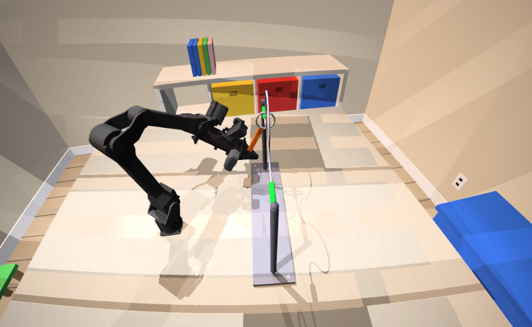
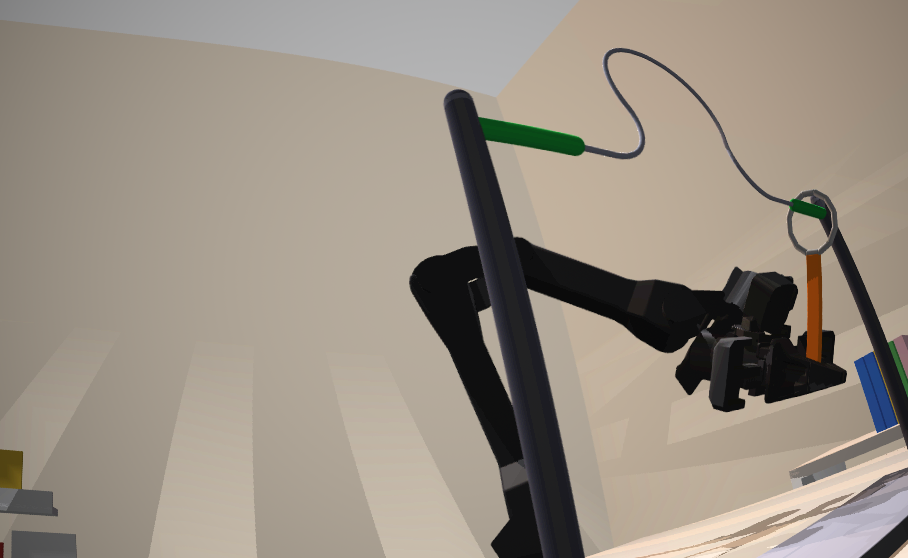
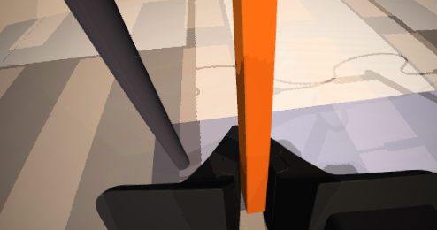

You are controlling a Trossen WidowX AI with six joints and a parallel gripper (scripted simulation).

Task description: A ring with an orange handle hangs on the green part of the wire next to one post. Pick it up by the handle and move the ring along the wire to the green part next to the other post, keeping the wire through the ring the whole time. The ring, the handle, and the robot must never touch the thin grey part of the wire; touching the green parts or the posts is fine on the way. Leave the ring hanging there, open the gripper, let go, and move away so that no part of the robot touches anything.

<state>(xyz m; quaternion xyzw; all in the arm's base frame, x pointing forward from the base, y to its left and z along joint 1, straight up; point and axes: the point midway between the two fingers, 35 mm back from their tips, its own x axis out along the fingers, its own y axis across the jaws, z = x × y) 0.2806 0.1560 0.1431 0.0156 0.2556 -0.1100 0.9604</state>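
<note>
The grey ring (image 1: pixel 274 121) (image 2: pixel 836 223) surrounds the far green part (image 1: pixel 263 111) (image 2: pixel 808 208), beside the far post (image 1: pixel 264 146) (image 2: pixel 866 312) (image 3: pixel 128 68). The green passes through the ring's upper half; contact is unclear. The orange handle (image 1: pixel 255 139) (image 2: pixel 814 305) (image 3: pixel 256 95) hangs below the ring. My gripper (image 1: pixel 253 153) (image 2: pixel 818 358) (image 3: pixel 242 131) is shut on the handle's lower end, below the wire. The thin grey wire (image 2: pixel 726 142) curves to the near green part (image 1: pixel 272 193) (image 2: pixel 530 136) at the near post (image 1: pixel 273 239) (image 2: pixel 506 277). The wrist view does not show the ring.
Both posts stand on a pale base plate (image 1: pixel 266 244) (image 2: pixel 859 520). The wire has a high loop and a bend between the green parts. My arm reaches in from the left in the top view. A shelf (image 1: pixel 300 62) with colored bins stands well behind.
</note>
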